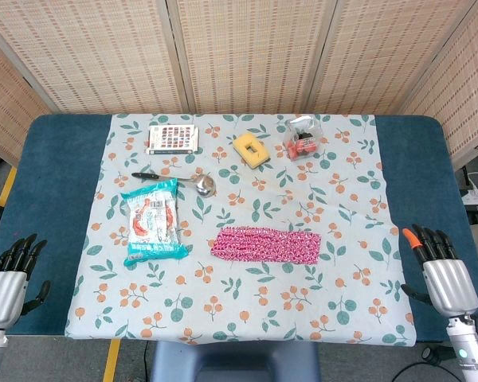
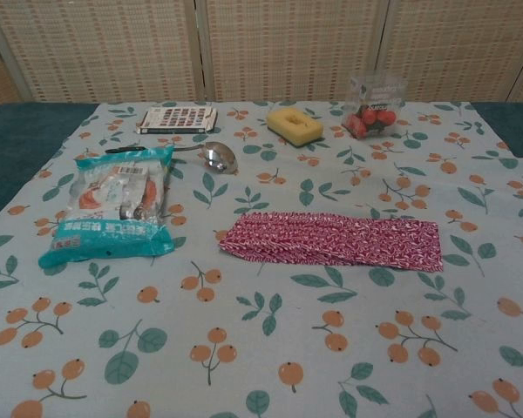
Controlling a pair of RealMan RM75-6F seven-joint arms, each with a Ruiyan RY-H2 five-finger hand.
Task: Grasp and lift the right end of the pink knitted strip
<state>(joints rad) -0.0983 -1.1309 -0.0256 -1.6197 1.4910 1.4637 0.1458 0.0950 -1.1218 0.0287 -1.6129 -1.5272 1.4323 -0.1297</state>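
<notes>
The pink knitted strip [image 1: 265, 243] lies flat on the patterned cloth near the table's middle, running left to right; the chest view shows the pink knitted strip [image 2: 333, 239] with its right end near the frame's right side. My right hand [image 1: 438, 267] hovers at the table's front right corner, well right of the strip's right end, fingers apart and holding nothing. My left hand [image 1: 10, 274] waits at the front left edge, empty, fingers apart. Neither hand appears in the chest view.
A teal snack bag [image 1: 151, 220] lies left of the strip. Behind it are a metal ladle [image 1: 187, 181], a patterned card box [image 1: 174, 138], a yellow sponge [image 1: 252, 150] and a clear bag of red items [image 1: 303, 140]. Woven screens stand behind the table.
</notes>
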